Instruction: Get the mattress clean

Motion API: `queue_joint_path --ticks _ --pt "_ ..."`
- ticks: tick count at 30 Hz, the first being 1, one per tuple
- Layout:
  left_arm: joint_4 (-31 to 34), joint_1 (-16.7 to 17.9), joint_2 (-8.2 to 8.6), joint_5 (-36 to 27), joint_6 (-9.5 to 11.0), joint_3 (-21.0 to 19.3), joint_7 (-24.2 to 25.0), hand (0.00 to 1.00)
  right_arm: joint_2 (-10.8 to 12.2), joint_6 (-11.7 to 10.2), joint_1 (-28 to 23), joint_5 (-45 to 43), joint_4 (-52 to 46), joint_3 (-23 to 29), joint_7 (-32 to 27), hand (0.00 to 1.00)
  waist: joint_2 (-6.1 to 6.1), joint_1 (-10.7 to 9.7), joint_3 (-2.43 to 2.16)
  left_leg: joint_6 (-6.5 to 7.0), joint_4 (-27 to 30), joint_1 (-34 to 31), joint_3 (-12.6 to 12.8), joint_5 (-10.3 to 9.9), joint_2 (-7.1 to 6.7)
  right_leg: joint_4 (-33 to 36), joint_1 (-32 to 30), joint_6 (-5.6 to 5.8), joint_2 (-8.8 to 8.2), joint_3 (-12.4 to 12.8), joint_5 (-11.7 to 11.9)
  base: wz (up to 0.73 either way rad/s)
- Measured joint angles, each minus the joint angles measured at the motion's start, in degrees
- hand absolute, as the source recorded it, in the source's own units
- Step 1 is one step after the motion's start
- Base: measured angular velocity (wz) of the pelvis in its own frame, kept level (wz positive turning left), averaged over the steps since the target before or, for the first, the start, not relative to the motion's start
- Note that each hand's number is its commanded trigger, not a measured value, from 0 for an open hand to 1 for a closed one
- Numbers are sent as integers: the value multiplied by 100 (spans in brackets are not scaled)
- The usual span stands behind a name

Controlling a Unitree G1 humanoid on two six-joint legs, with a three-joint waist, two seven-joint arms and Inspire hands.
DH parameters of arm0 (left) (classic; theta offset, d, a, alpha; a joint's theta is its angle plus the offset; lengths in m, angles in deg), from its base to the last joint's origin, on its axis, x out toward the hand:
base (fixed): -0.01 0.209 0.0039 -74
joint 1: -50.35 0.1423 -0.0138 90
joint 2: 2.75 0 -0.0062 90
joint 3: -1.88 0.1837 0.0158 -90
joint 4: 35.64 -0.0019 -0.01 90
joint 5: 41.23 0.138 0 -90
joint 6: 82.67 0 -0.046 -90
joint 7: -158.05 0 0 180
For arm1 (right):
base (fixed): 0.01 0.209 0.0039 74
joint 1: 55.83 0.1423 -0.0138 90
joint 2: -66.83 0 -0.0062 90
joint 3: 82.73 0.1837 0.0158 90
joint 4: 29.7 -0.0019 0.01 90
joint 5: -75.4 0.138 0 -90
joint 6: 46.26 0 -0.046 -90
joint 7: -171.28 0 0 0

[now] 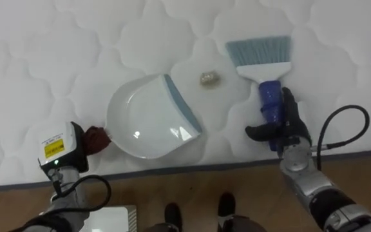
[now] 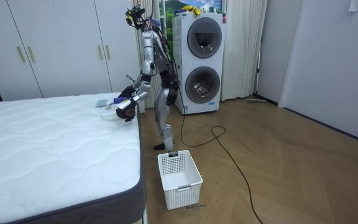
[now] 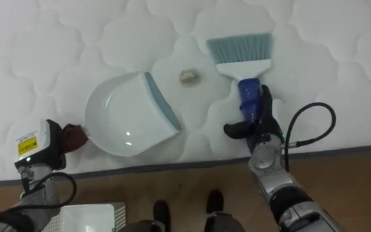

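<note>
right hand [image 1: 288, 124] open at brush [image 1: 259, 53] handle, crumpled scrap [image 1: 209, 78] at bristles' 9 o'clock, dustpan [image 1: 140, 119] mouth just beyond; left hand [image 1: 63, 149] grip: can't tell.

On the mattress [image 1: 44, 51], close to its 6 o'clock edge: dustpan [image 1: 148, 116] in the middle with its lip toward 2 o'clock, scrap [image 1: 209, 78] just beyond that lip at 2 o'clock and apart from it, brush [image 1: 261, 61] near the scrap at 3 o'clock, bristles toward 12 and handle toward 6. At the dustpan's 8 o'clock end, left hand [image 1: 92, 138] closed on its handle; at the brush's 6 o'clock end, right hand [image 1: 282, 125] open at the handle. On the floor [image 1: 237, 180] at 6 o'clock of the mattress edge, basket [image 1: 121, 219] below the left hand.
</note>
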Motion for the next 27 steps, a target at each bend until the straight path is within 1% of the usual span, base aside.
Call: queue_joint_path --ticks 1,2,3,6,9,14,17,22,24,27 --pt "0 -32 0 87 -25 -1 0 100 -4 15 4 -142 83 34 -8 0 21 -2 1 -1 -11 8 -48 -1 -2 -2 26 0 -13 -48 -1 17" --pt "0 -75 1 93 -48 0 -1 100 -6 19 20 -235 146 75 -20 25 40 5 9 -1 -23 10 -57 -1 -8 0 32 0 -26 -66 -1 15" --pt "0 -87 1 93 -60 -3 -2 100 -4 23 30 -275 177 85 -33 100 51 10 15 0 -26 12 -62 -1 -13 3 36 0 -33 -67 -1 8" --pt "-11 -88 1 89 -116 -3 -2 100 6 58 77 -472 346 88 -84 100 67 22 24 1 -37 50 -58 0 -28 12 64 1 -41 -69 -1 0" --pt "-11 -94 9 87 -130 -4 -1 100 -11 103 122 -697 505 100 -206 100 66 11 24 7 -56 90 -68 4 -81 24 95 8 -49 -68 -6 2" --pt "-9 -132 9 200 -137 -7 -1 100 -246 190 208 -1128 579 261 -416 100 59 20 27 11 -115 78 -68 6 -101 24 58 18 -54 -68 -14 1" --pt "-9 -144 10 209 -196 -20 -1 100 -265 295 258 -1178 584 357 -569 100 51 33 27 15 -102 12 -65 12 -100 29 -9 14 -58 -64 -22 0" --pt "-9 -199 11 222 -239 -25 -1 100 -286 510 272 -1235 745 419 -574 100 37 67 35 18 -66 -11 -63 43 -97 30 -11 25 -79 -113 -42 1" --pt "-10 -218 12 224 -240 -24 -1 100 -275 520 267 -1229 812 418 -555 100 27 76 41 18 -73 -6 -62 43 -99 31 -10 25 -94 -138 -42 0" --pt "-11 -256 13 318 -251 -27 -1 100 -274 520 224 -1184 814 421 -515 100 -10 103 64 27 -92 9 -48 49 -102 31 -9 25 -119 -163 -42 0"
